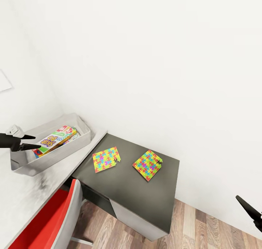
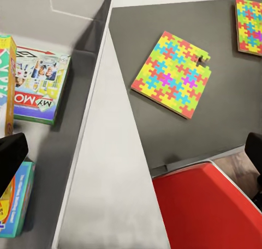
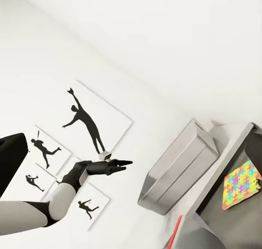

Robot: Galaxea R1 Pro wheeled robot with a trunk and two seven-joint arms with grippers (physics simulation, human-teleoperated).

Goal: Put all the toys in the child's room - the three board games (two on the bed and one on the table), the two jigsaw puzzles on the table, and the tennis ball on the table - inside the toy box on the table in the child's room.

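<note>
The light grey toy box (image 1: pixel 54 160) stands on the table's light top (image 1: pixel 22 191) and holds the SKIP-BO board game (image 1: pixel 54 139). The left wrist view shows two more board games in it, a green-edged one (image 2: pixel 38 83) and a blue one (image 2: pixel 16 205). My left gripper (image 1: pixel 37 141) hangs open over the box's near end with nothing between its fingers (image 2: pixel 11 156). Two jigsaw puzzles (image 1: pixel 106 159) (image 1: pixel 147 165) lie flat on the dark top (image 1: pixel 138 198). My right gripper (image 1: pixel 254 214) is open and far off at the lower right. The tennis ball is out of view.
A red chair (image 1: pixel 47 220) is tucked under the desk's near edge, below the toy box. Wood floor (image 1: pixel 203 227) lies beyond the dark top's end. White walls close in behind the desk, with silhouette pictures (image 3: pixel 87 123) on one.
</note>
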